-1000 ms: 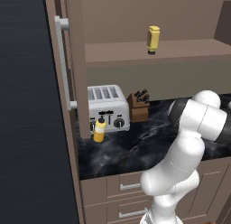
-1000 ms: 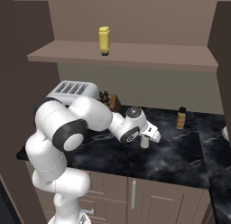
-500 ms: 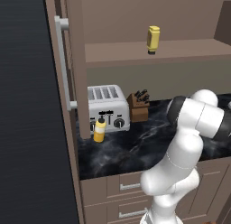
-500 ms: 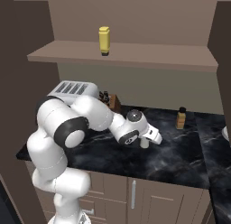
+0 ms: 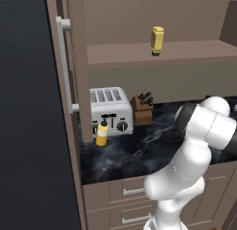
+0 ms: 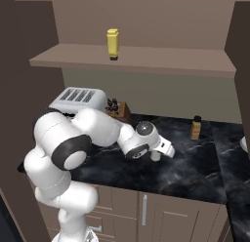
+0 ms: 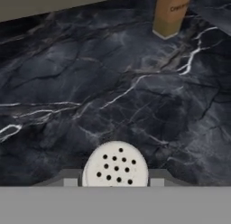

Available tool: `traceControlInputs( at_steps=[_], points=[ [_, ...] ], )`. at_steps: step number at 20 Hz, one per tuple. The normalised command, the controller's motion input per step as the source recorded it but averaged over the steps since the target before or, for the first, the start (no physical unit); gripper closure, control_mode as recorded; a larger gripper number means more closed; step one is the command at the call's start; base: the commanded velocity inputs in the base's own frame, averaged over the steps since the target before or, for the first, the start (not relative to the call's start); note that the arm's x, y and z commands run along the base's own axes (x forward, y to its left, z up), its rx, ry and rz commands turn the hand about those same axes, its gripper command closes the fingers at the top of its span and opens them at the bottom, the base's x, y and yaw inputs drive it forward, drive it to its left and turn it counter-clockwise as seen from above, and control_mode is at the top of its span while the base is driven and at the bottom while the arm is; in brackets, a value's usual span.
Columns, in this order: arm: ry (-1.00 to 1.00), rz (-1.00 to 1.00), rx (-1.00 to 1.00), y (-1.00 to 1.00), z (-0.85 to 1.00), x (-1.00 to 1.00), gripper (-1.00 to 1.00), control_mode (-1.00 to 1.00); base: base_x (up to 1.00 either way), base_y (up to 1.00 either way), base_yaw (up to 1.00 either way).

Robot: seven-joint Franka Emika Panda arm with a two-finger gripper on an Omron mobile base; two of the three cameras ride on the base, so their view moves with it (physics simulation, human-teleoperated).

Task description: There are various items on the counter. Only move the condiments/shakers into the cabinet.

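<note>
The end effector (image 6: 155,155) is clamped around the pale shaker (image 7: 115,166) standing on the tabletop (image 7: 90,96), presumably to carry it to the cabinet shelf (image 6: 146,60).

The counter (image 7: 113,83) under my hand looked like polished black marble, glossy with thin white veins. The shaker (image 7: 116,166) had a matt, pale top dotted with small dark holes. The toaster (image 5: 109,109) showed brushed silver metal with black knobs. The knife block (image 5: 142,109) and cabinet (image 5: 152,53) looked like smooth brown wood, matt. The yellow bottle (image 5: 157,40) on the shelf seemed smooth plastic.
</note>
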Motion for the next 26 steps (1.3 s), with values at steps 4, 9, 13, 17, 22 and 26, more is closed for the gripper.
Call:
traceControlInputs(
  at_steps=[4,9,13,17,22,26],
  points=[
    [-0.01,0.16,0.0,0.51,0.91,-0.86,1.0,-1.0,0.0,0.0,0.0],
    [0.0,0.19,0.0,0.77,1.0,-0.72,1.0,-1.0,0.0,0.0,0.0],
    [0.05,0.2,0.0,0.9,1.0,-0.49,1.0,-1.0,0.0,0.0,0.0],
    [0.08,0.18,0.0,0.88,1.0,-0.56,1.0,-1.0,0.0,0.0,0.0],
    [0.06,0.18,0.0,0.79,1.0,-0.64,1.0,-1.0,0.0,0.0,0.0],
    [0.0,0.18,0.0,0.67,1.0,-0.63,1.0,-1.0,0.0,0.0,0.0]
  ],
)
